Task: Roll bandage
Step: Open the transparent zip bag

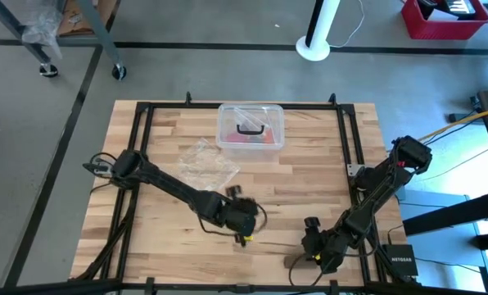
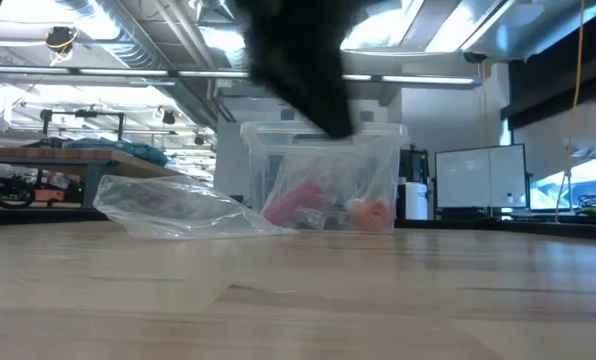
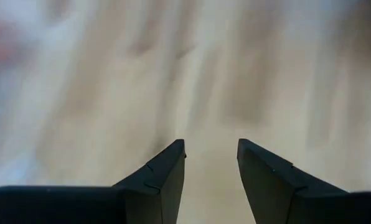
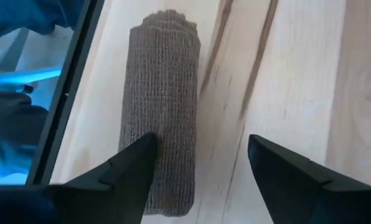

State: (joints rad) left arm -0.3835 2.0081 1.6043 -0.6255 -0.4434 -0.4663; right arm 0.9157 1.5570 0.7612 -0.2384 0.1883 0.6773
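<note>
- Bandage (image 4: pixel 164 112): already wound into a tight roll, lying on the worktop (image 1: pixel 301 188) near its front edge on my right side, close to the frame rail.
- Long axis: flat on the wood, running along my right hand's reach.
- Right hand (image 4: pixel 201 155): released, fingers spread; one finger hovers above the roll, grasping nothing.
- Left hand (image 3: pixel 210 158): open, empty, over bare worktop near the front middle.
- Step: rolling looks finished; next I would lift my right hand clear without nudging the roll.

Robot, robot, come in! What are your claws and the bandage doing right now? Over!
Right gripper open at table's near edge, one finger above the rolled bandage. Left gripper open, empty, over bare wood. Nothing in the way.
</note>
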